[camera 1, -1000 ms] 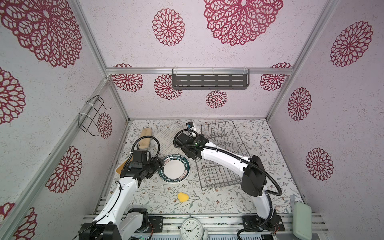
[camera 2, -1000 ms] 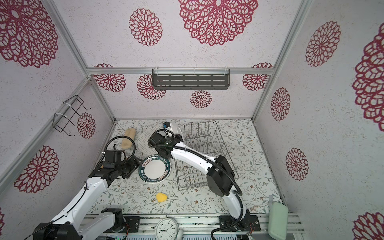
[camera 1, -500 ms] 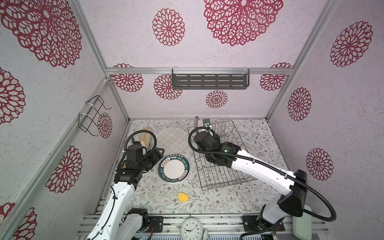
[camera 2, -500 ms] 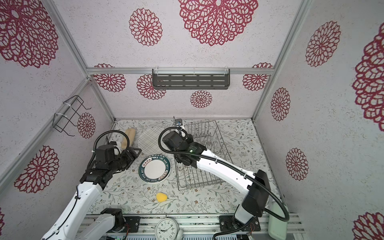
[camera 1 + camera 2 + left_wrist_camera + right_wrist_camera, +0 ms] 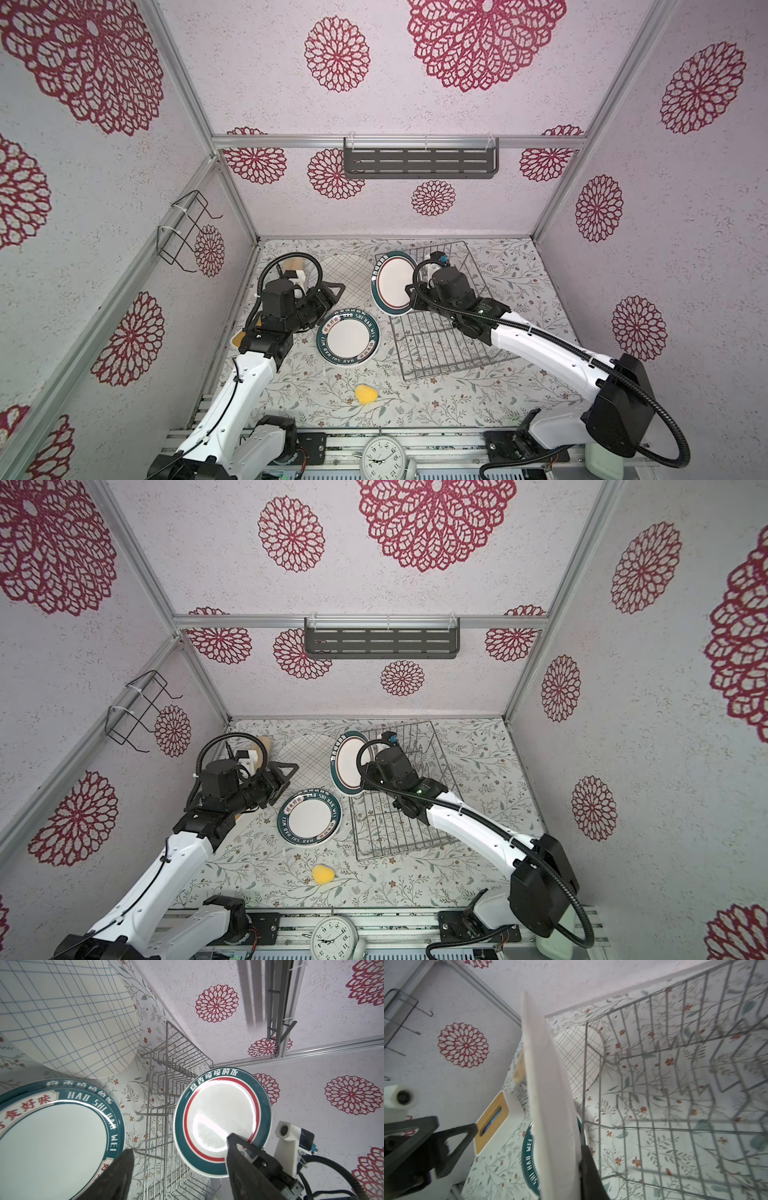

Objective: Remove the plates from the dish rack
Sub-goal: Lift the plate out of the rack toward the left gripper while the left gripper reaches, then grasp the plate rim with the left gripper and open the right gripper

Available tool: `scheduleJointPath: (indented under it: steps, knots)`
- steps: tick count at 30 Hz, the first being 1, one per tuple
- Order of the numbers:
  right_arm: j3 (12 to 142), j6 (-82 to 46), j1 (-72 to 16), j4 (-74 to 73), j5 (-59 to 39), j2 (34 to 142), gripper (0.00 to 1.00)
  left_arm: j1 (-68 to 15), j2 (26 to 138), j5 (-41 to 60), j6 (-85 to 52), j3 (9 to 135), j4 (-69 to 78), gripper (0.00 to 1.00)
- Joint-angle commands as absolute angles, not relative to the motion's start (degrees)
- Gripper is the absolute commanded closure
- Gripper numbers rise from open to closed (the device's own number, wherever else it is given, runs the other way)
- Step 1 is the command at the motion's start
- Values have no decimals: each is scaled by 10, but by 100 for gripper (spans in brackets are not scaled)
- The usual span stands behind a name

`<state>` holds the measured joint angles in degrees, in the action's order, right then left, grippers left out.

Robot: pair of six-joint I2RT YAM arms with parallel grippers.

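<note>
Top views: the right gripper [image 5: 413,297] is clamped on the rim of the held plate [image 5: 392,286], the green-rimmed one. It's carried on edge right over the left wall of the dish rack [image 5: 440,353], and the rest of the rack looks empty. The left gripper [image 5: 336,294] hangs with its jaws apart and nothing in them. It's near a flat plate [image 5: 348,338] and a grid plate [image 5: 347,276] lying on the table [image 5: 519,291]. My worry: that's a pinch on one spot of the rim, so a quick swing could make the plate swivel or slip.

Left wrist: the held plate [image 5: 222,1120] faces this camera with its lower rim close to the rack wires. I can't tell if it's clear, and lowering too early could snag it.

Right wrist: the held plate [image 5: 550,1105] shows edge-on, with the flat plate [image 5: 529,1159] right below. A hard set-down means ceramic on ceramic, so chip risk. The left gripper is close too, so a bump is possible.
</note>
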<state>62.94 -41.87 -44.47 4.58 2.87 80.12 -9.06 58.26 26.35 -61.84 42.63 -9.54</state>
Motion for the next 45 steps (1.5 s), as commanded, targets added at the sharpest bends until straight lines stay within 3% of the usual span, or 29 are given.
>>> scheduleJointPath:
  steps: [1, 14, 20, 36, 38, 42, 45]
  knots:
    - [619, -478, -440, -71, -43, 763, 100, -105, 592, 286, -652, 416, -15, 25]
    - [564, -611, -433, -243, -111, 782, 100, -153, 627, 264, -671, 415, 22, 26]
    - [558, -630, -433, -276, -129, 789, 100, -172, 645, 260, -689, 407, 67, 32]
    - [535, -669, -422, -331, -167, 789, 100, -177, 626, 243, -712, 382, 102, 89]
    - [532, -670, -420, -331, -169, 788, 88, -177, 624, 240, -710, 382, 100, 94]
    - [522, -678, -412, -332, -173, 785, 49, -176, 616, 230, -707, 381, 92, 100]
    - [515, -679, -405, -327, -173, 781, 35, -175, 610, 225, -704, 380, 87, 100]
